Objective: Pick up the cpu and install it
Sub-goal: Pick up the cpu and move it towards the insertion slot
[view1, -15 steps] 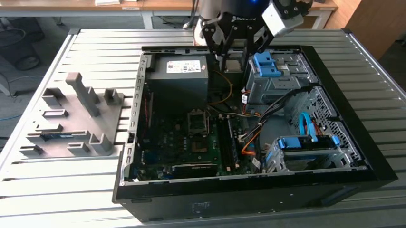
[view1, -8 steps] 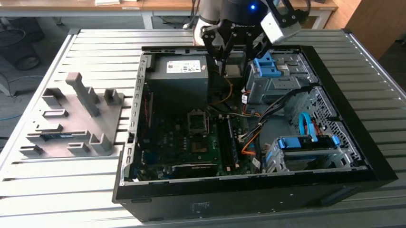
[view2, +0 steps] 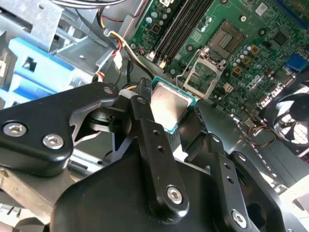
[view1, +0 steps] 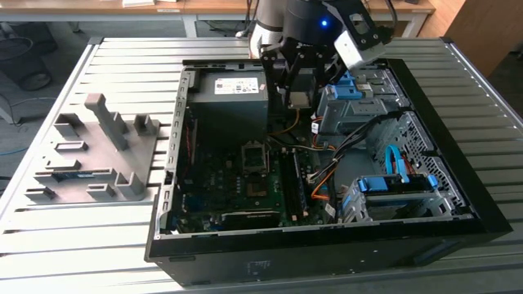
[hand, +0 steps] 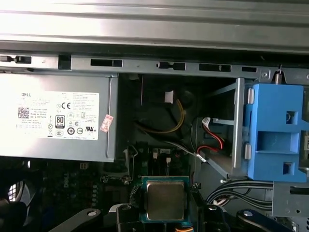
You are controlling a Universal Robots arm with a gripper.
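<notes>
gripper (view2: pixel 169 110) clamped on the cpu (view2: pixel 170 102), socket (view2: pixel 205 77) well below it. could bend pins if set down crooked or rotated.

— How is the light in the exterior view?
— Bright and even, coming from above. The slatted surface (view1: pixel 122 55) shines pale, with glare on the slats toward the exterior view's left. The inside of the computer case (view1: pixel 327 260) drops into shadow, and a small blue lamp (view1: pixel 324 23) glows on the arm.
— And the wrist views?
— In the second wrist view the cpu (view2: pixel 170 102) lid throws white glare and the circuit board (view2: pixel 241 43) is brightly lit. In the first wrist view the power supply (hand: pixel 58 116) is lit, and below it everything is nearly black.
</notes>
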